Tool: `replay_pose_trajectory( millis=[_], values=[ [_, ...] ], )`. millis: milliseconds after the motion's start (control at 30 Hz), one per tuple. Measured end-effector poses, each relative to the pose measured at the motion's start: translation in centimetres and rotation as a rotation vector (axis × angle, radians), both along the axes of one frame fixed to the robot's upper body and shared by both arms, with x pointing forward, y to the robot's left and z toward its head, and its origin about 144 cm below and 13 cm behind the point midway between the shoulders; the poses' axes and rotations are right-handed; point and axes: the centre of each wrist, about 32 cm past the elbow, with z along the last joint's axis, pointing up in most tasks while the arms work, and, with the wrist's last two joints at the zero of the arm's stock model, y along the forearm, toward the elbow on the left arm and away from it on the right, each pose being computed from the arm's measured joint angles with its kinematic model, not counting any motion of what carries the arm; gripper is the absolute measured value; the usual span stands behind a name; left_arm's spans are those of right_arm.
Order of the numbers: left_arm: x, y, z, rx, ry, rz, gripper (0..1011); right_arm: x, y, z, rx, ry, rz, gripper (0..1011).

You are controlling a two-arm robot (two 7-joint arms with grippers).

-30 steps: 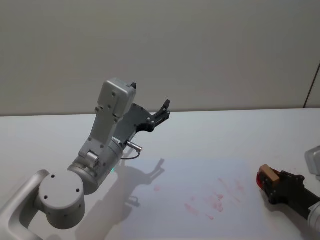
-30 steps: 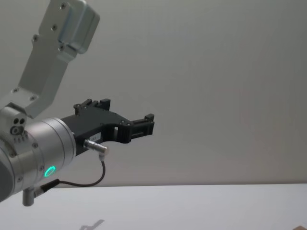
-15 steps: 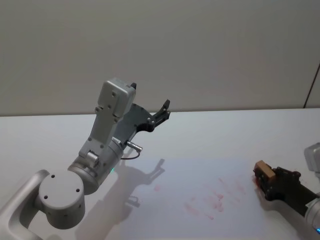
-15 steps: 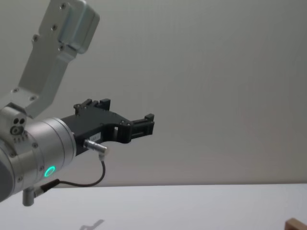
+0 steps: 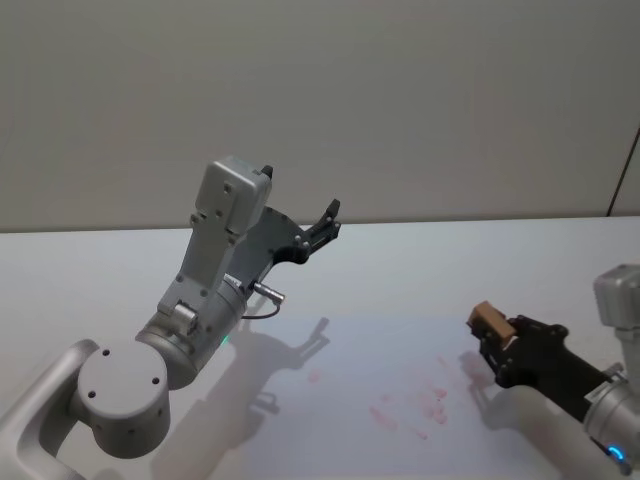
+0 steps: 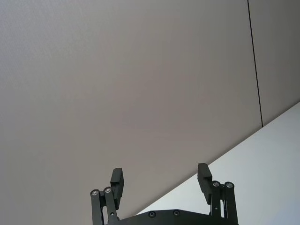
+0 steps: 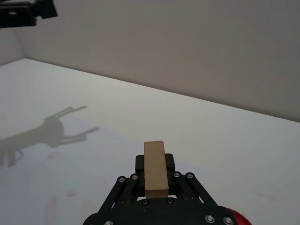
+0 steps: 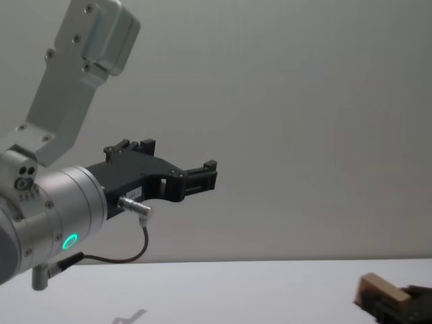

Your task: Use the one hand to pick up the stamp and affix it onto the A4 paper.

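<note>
The stamp (image 5: 489,322) is a small tan-brown block held at the tip of my right gripper (image 5: 494,338), which is shut on it. They hover above the right part of the A4 paper (image 5: 360,360), a pale sheet lying on the white table. From the right wrist, the stamp (image 7: 155,168) stands upright between the black fingers (image 7: 139,165). It also enters the chest view low at the right, stamp (image 8: 378,290). My left gripper (image 5: 325,222) is parked high at the back left, open and holding nothing, also seen as left gripper (image 6: 160,180).
Red stamp marks (image 5: 425,400) dot the paper's right half. A red pad (image 7: 234,218) peeks out beside the right gripper's body. The left arm's big grey links (image 5: 215,280) stand over the table's left side. A plain wall (image 5: 420,100) runs behind the table.
My right gripper has carried the stamp leftward, from beside the red pad at the table's right to above the paper. The left arm has not moved.
</note>
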Motion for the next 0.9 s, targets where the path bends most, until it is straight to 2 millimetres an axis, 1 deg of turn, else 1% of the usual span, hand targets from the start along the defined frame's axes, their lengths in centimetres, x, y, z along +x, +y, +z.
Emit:
replay_pose_trajectory(
  millis=[267, 300, 467, 667, 900],
  values=[
    [0.0, 0.0, 0.0, 0.000, 0.000, 0.000, 1001, -0.4, 2.8, 0.2, 0.022, 0.004, 0.077, 220],
    [0.0, 0.0, 0.0, 0.000, 0.000, 0.000, 1001, -0.4, 2.8, 0.2, 0.022, 0.004, 0.077, 220],
    [0.0, 0.0, 0.0, 0.000, 0.000, 0.000, 1001, -0.7, 5.1, -0.2, 0.017, 0.013, 0.117, 220],
    [0.0, 0.0, 0.0, 0.000, 0.000, 0.000, 1001, -0.9, 6.8, -0.7, -0.006, 0.018, 0.141, 221],
    [0.0, 0.0, 0.0, 0.000, 0.000, 0.000, 1001, -0.8, 8.0, -1.4, -0.029, 0.019, 0.156, 221]
  ],
)
